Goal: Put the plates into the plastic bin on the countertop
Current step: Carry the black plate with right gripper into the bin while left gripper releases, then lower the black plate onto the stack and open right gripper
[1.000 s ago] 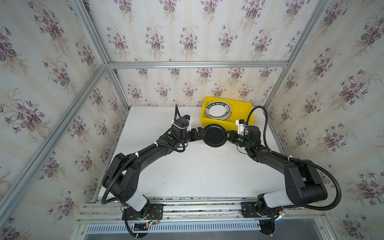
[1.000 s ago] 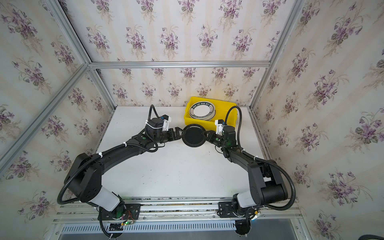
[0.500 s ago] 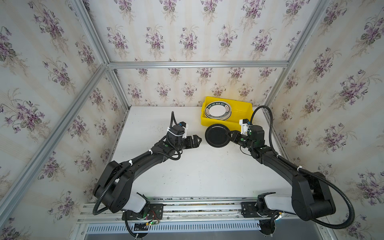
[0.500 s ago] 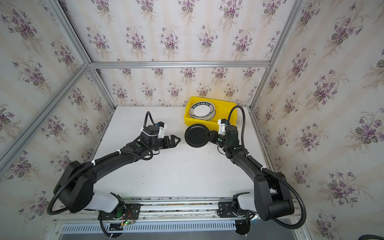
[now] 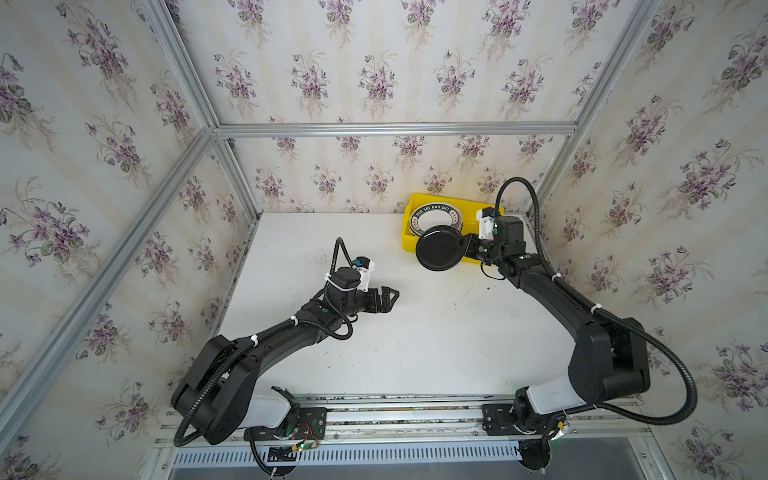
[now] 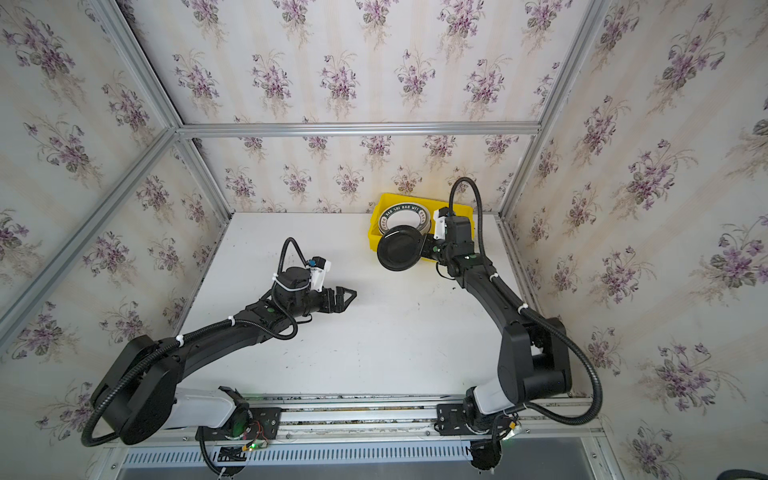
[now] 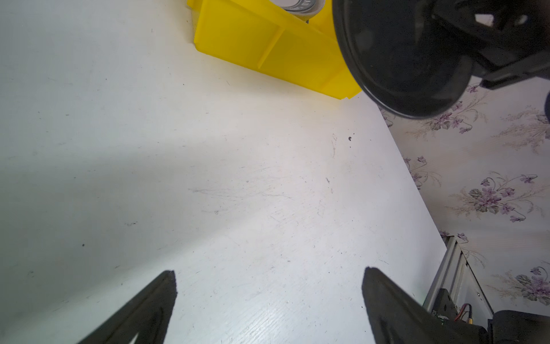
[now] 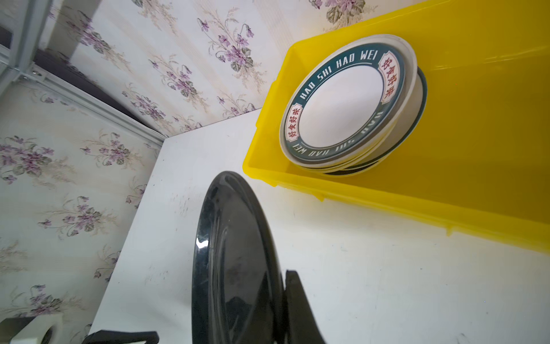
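- Foremost, the black plate [image 5: 438, 248]: round, glossy and plain, with a shallow well and a raised rim. It is held clear of the countertop [image 5: 436, 332]. In both top views it overlaps the near wall of the plastic bin [image 8: 491, 119], partly over the bin and partly outside it.
- My right gripper [image 5: 466, 248] is closed on the plate's rim at the side toward my wrist, so the plate juts out from the jaws with nothing under it.
- Inside the bin, a stack of plates [image 8: 342, 110] sits toward one end. The top one is white with a dark lettered band, and a darker rim shows beneath. The yellow floor beside the stack is bare.
- Step in hand, as I judge it: carry the plate fully past the near wall, then lower it onto the stack or the bare floor.
- To do it well: keep the rim above the bin's lip, hold the plate level, and release only once it is low, because a glossy rim may slip.
- My left gripper [image 5: 390, 300] hangs over the countertop's middle with its jaws spread wide and empty, well apart from the bin.
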